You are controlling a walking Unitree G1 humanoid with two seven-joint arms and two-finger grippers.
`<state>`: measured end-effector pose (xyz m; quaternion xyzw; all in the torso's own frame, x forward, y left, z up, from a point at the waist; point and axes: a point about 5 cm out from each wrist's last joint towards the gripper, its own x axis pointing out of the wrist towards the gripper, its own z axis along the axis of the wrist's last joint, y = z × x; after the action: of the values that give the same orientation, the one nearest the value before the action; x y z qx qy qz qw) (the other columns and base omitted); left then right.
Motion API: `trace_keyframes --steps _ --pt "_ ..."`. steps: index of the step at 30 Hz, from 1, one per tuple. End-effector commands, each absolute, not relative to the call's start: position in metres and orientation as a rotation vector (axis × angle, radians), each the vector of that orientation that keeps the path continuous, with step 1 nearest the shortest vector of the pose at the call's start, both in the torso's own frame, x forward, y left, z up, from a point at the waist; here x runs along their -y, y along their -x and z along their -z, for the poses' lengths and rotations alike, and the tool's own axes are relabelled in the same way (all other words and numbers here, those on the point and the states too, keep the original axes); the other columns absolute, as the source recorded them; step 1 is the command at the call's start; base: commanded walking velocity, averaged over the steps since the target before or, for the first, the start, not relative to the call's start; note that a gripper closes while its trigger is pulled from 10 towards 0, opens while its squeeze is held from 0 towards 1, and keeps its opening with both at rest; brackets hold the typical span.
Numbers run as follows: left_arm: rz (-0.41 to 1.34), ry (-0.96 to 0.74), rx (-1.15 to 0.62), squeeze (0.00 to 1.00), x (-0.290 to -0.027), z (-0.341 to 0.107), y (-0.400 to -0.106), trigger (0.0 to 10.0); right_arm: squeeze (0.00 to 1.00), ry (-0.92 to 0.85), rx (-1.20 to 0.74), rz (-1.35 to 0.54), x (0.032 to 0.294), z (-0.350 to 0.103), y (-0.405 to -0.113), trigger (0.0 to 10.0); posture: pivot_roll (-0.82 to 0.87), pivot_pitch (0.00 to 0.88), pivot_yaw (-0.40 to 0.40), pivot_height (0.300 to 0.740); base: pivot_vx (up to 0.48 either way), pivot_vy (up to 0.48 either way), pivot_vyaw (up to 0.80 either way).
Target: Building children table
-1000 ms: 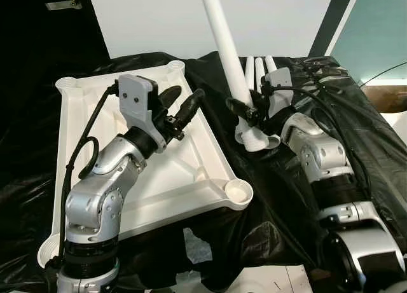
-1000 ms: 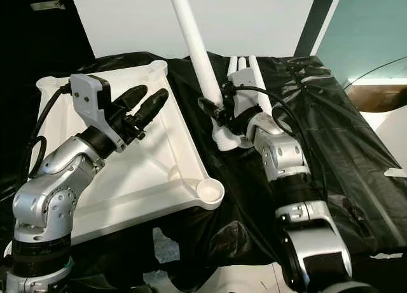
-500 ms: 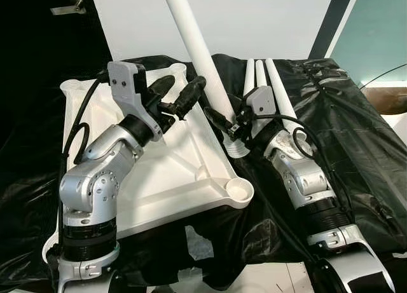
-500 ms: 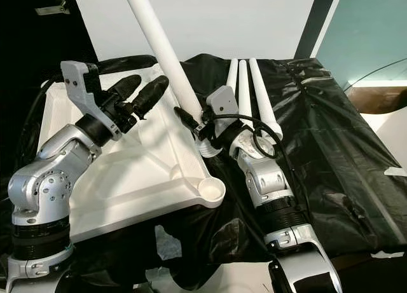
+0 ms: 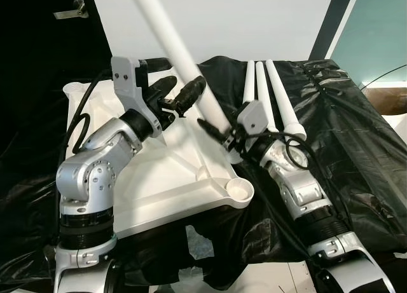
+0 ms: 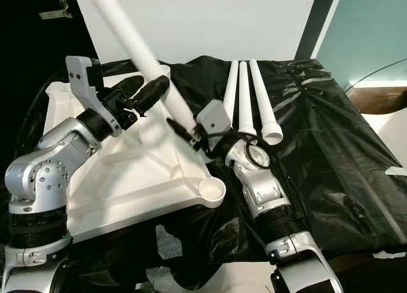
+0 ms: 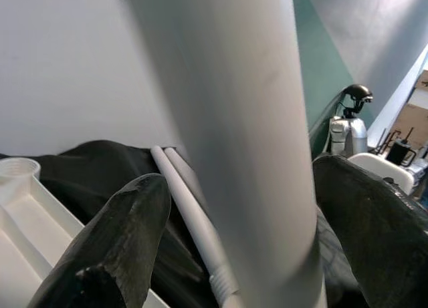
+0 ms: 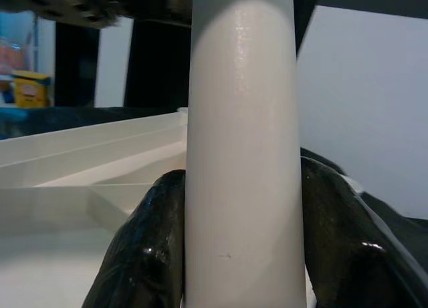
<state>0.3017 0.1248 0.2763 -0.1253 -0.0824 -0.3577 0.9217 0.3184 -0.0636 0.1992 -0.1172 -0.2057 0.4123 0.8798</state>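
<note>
An upside-down white table top (image 5: pixel 165 172) lies on the left, with a round corner socket (image 5: pixel 240 190) at its near right. My right gripper (image 5: pixel 216 129) is shut on the lower part of a long white table leg (image 5: pixel 166 32). The leg leans up and to the left, and its foot sits by the top's right rim. In the right wrist view both fingers (image 8: pixel 150 241) press the leg (image 8: pixel 242 154). My left gripper (image 5: pixel 178 93) is open and raised over the top. Its fingers (image 7: pixel 127 228) flank the leg (image 7: pixel 234 121) higher up.
Three spare white legs (image 5: pixel 267 96) lie side by side at the back on a black plastic sheet (image 5: pixel 343 128). A white wall stands behind, with a dark door and handle (image 5: pixel 67 10) at the far left. A cardboard box (image 5: pixel 394 99) is at the right edge.
The right gripper has carried the leg leftward to the table top's rim, and the leg now leans further left. The left gripper has come to straddle it.
</note>
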Motion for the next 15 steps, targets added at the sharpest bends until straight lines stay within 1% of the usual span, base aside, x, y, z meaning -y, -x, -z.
trace_keyframes --steps 1,5,9,10,11,12,15 --pt "0.76 0.269 0.161 0.0 -0.123 -0.278 -0.301 10.0 0.0 0.265 0.447 -0.87 0.063 -0.199 -0.317 10.0 0.13 0.004 0.005 0.74 0.0 0.0 0.0" --pt "0.806 0.297 0.15 0.0 -0.114 -0.277 -0.297 10.0 0.0 0.27 0.445 -0.871 0.062 -0.196 -0.317 10.0 0.13 0.006 0.002 0.74 0.0 0.0 0.0" --pt "0.816 0.3 0.151 0.0 -0.112 -0.277 -0.296 10.0 0.0 0.27 0.449 -0.868 0.061 -0.197 -0.317 10.0 0.13 0.009 0.003 0.74 0.0 0.0 0.0" --pt "0.825 0.3 0.153 0.0 -0.11 -0.277 -0.295 3.3 0.0 0.273 0.454 -0.867 0.061 -0.198 -0.317 10.0 0.13 0.012 0.001 0.74 0.0 0.0 0.0" --pt "0.825 0.3 0.153 0.0 -0.11 -0.277 -0.295 3.3 0.0 0.273 0.454 -0.867 0.061 -0.198 -0.317 10.0 0.13 0.012 0.001 0.74 0.0 0.0 0.0" --pt "0.829 0.295 0.153 0.0 -0.108 -0.276 -0.295 0.0 0.0 0.276 0.457 -0.866 0.06 -0.198 -0.318 10.0 0.14 0.015 0.0 0.74 0.0 0.0 0.0" --pt "0.834 0.293 0.157 0.0 -0.107 -0.276 -0.294 0.0 0.0 0.28 0.46 -0.864 0.06 -0.199 -0.318 10.0 0.13 0.017 0.0 0.74 0.0 0.0 0.0"
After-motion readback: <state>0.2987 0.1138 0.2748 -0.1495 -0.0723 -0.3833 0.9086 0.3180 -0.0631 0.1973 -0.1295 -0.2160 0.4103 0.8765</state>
